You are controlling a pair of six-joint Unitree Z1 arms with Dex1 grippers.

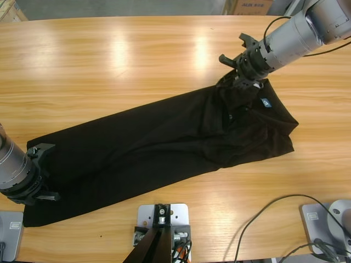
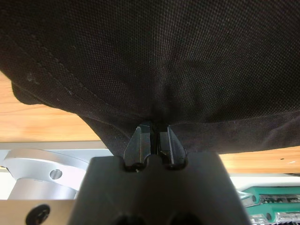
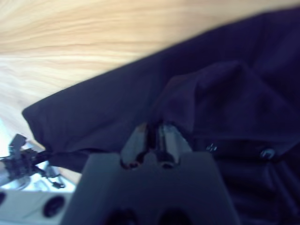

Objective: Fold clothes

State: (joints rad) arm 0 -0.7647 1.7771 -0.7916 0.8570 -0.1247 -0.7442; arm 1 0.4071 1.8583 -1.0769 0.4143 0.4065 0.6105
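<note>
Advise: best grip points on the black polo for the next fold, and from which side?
Probably where it's already pinched. The polo shirt lies stretched diagonally; the left gripper is shut on the hem end, the right gripper on a raised fold at the collar near the blue label. Both ends are free edges, so come in from the ends, not across the body.

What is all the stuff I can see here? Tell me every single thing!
polo shirt: one, black, stretched long and slantwise across the table, collar end upper right.
neck label: one, blue, by the collar.
buttons: two showing, small and dark, near the collar.
table: one, light wood, under everything.
cable: one, black, table's lower right.
boxes: cardboard, beyond the far edge.
left gripper: black, shut on the shirt's lower-left end.
right gripper: black, shut on fabric by the collar.
</note>
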